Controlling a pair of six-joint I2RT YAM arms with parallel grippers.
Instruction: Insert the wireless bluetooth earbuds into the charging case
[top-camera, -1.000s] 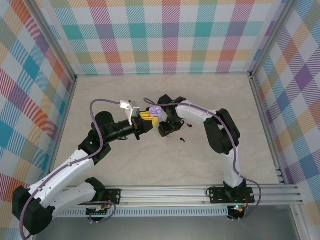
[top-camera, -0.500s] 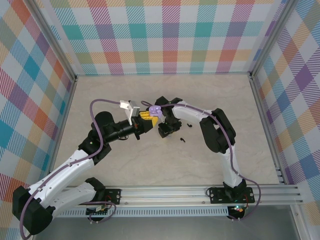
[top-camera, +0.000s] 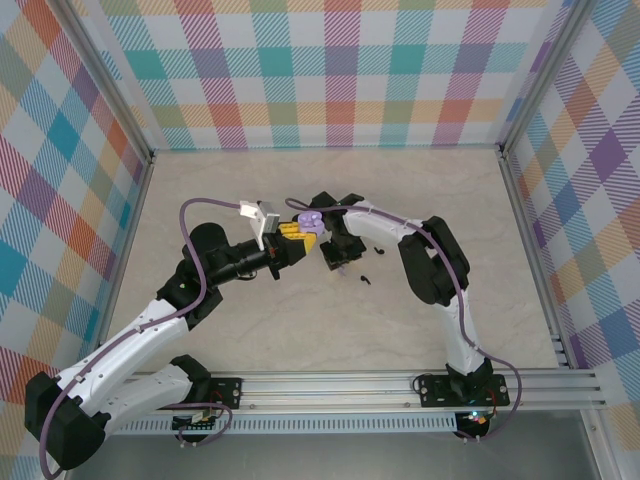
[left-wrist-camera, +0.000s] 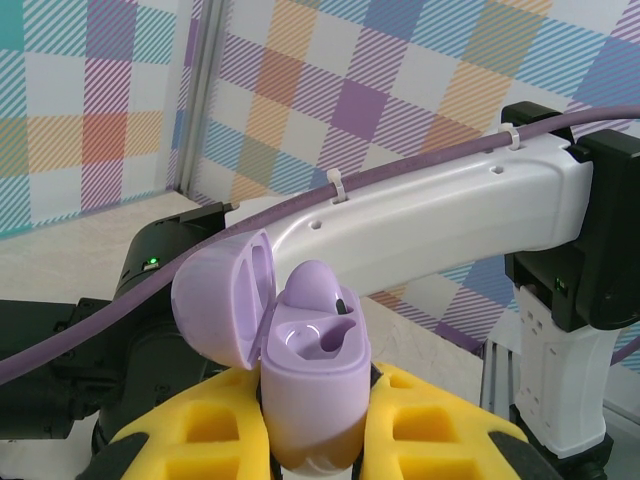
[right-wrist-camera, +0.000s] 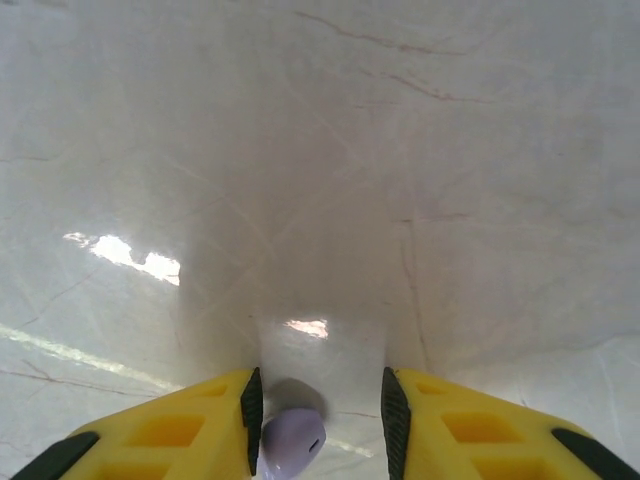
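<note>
My left gripper (top-camera: 296, 240) is shut on an upright lilac charging case (left-wrist-camera: 312, 400), also seen from above as the lilac charging case (top-camera: 309, 218). Its lid (left-wrist-camera: 225, 300) hangs open to the left. One lilac earbud (left-wrist-camera: 318, 288) sits in the far socket, and the near socket (left-wrist-camera: 330, 342) is empty. My right gripper (right-wrist-camera: 320, 385) is open and low over the table, just right of the case. A second lilac earbud (right-wrist-camera: 292, 440) lies between its fingers, close against the left pad (right-wrist-camera: 250, 400). Two black earbuds (top-camera: 365, 278) lie on the table by the right gripper (top-camera: 335, 257).
The right arm's white link (left-wrist-camera: 420, 230) passes close behind the held case. The second of the black earbuds (top-camera: 378, 251) lies beside the right forearm. The pale marble tabletop (top-camera: 430, 190) is walled by chequered panels.
The right arm's elbow has swung slightly left and its gripper has edged a little to the right, away from the held case. The left arm and the case have not moved.
</note>
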